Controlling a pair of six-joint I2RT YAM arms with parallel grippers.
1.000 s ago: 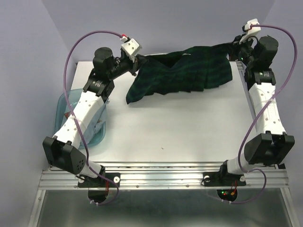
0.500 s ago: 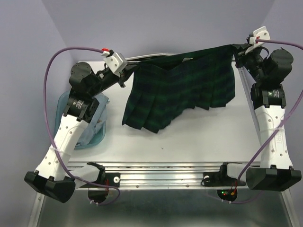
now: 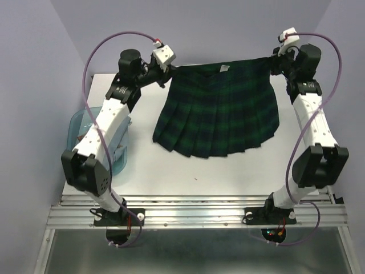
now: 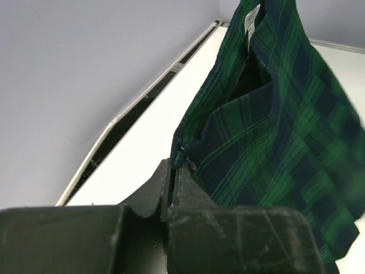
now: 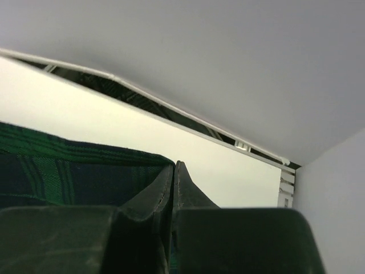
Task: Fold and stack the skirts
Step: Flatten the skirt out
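White surface (image 3: 228,171): fills the middle of the top view; arm bases sit at its near edge.
Tartan skirt (image 3: 219,117): dark green and navy, pleated. It is spread wide over the far half of the surface. The waistband runs left to right along the far edge, pulled taut between the two tools. The pleats fan out toward the near side and the jagged hem lies about mid-surface. The waistband is held well above the surface.
Blue tub (image 3: 74,128): translucent plastic, at the left edge of the surface and well apart from the skirt, partly hidden under the left arm.
Pale cloth (image 3: 118,149): grey-blue, bunched in the tub's right side; mostly hidden by the arm.
Left tool (image 4: 173,174): at the far left, pinched closed on the skirt's left waist corner; the wrist view shows cloth running out from between the fingers.
Right tool (image 5: 174,171): at the far right, fingers pressed together on the right waist corner, tartan bunched against them on the left.
Tag (image 3: 224,68): small and white, at the middle of the waistband.
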